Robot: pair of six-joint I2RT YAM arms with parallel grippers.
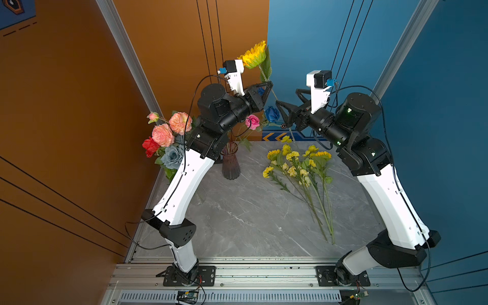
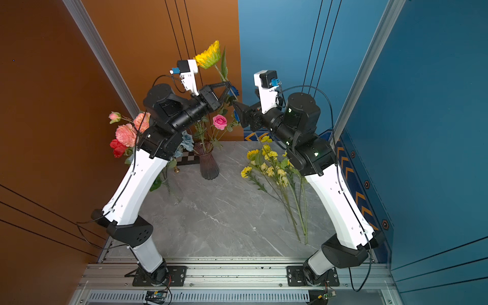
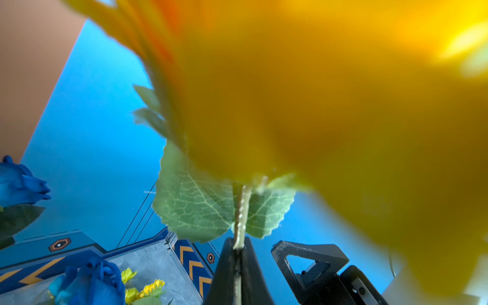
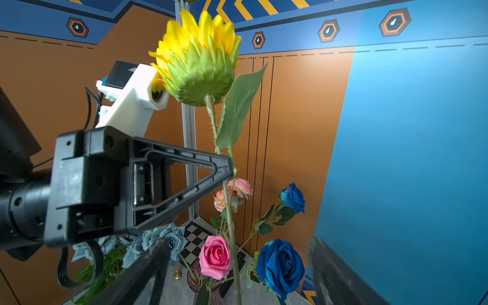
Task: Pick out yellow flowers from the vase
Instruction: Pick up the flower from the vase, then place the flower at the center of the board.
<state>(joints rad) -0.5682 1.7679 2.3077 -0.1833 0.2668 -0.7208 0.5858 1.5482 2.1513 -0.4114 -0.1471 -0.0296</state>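
Sunflower (image 3: pixel 317 105) bloom crowds the left wrist view, its stem pinched tight in the left claw (image 3: pixel 239 248); right claw (image 4: pixel 237 241) stands apart, the stem between its fingers.

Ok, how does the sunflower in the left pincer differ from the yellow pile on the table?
The sunflower stands roughly upright in the air, stem clamped in the shut left pincer; the pile lies flat and loose on the table. The sunflower is one large bloom; the pile is several smaller ones. Both are yellow with green stems.
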